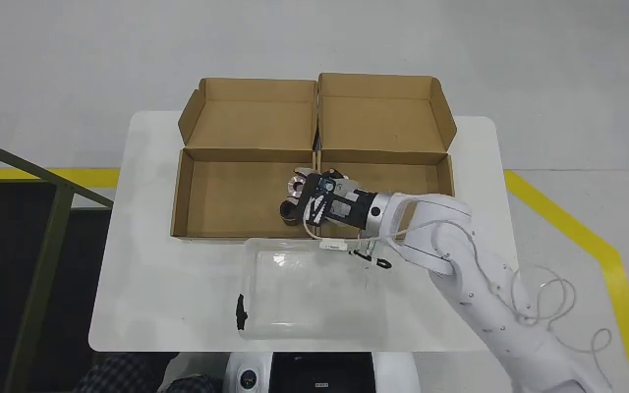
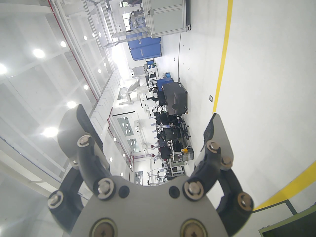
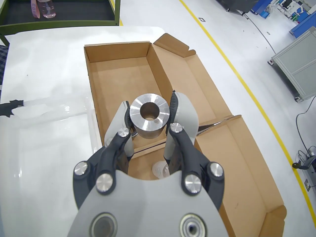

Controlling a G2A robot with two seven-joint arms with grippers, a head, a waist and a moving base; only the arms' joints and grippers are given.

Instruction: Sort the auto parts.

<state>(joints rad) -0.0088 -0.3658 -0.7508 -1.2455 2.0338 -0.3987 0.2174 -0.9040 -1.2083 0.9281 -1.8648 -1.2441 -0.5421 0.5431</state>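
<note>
So the right gripper [image 3: 149, 104] has jaws clamped on a steel bushing [image 3: 148, 123], over the left cardboard box [image 1: 231, 201], bare floor off at 3 o'clock; left gripper [image 2: 147, 113] jaws apart.

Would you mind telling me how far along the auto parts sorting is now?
Done: unclear. In hand: the right gripper grips a silver bored metal cylinder over the left brown cardboard box. Remaining: no parts in the clear plastic tray.
</note>
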